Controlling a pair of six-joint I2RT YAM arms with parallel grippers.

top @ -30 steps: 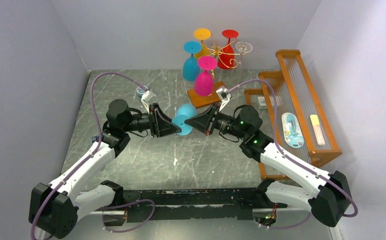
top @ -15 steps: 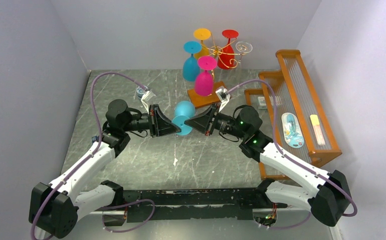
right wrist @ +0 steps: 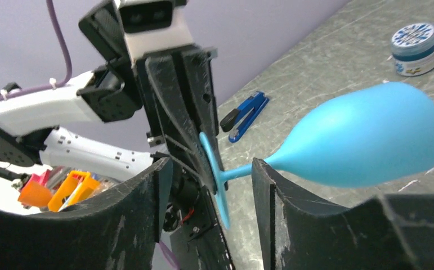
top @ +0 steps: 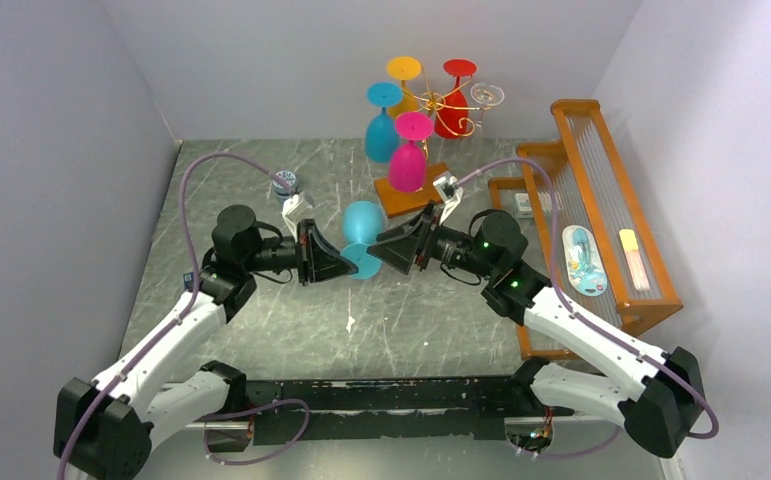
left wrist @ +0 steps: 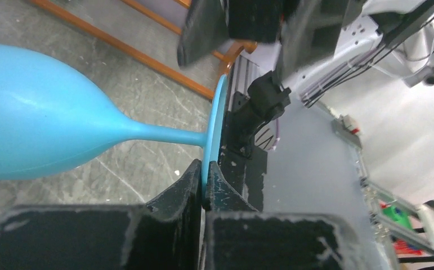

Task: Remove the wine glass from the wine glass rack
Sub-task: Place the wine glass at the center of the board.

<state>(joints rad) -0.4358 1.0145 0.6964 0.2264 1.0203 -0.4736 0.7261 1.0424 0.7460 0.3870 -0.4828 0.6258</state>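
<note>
Now right claw (right wrist: 211, 164) has opened off the wine glass (right wrist: 366, 140); left claw (left wrist: 203, 175) pinches its foot.

Soft, even light falls from above in the top view, bright with no harsh glare. The grey counter (top: 431, 320) carries only faint, diffuse shadows and a mild sheen, and the picture stays sharp out to its edges. In the left wrist view the blue wine glass (left wrist: 40, 135) shows a broad, gentle highlight along its bowl. The left hand (left wrist: 203, 183) sits dark and slightly soft at the bottom, and the top edge of that view is smeared out of focus. In the right wrist view the right hand (right wrist: 211, 191) is near-black and blurred close to the lens. There the bowl of the glass looks a little hazy, lighter on its upper side and shaded beneath.
</note>
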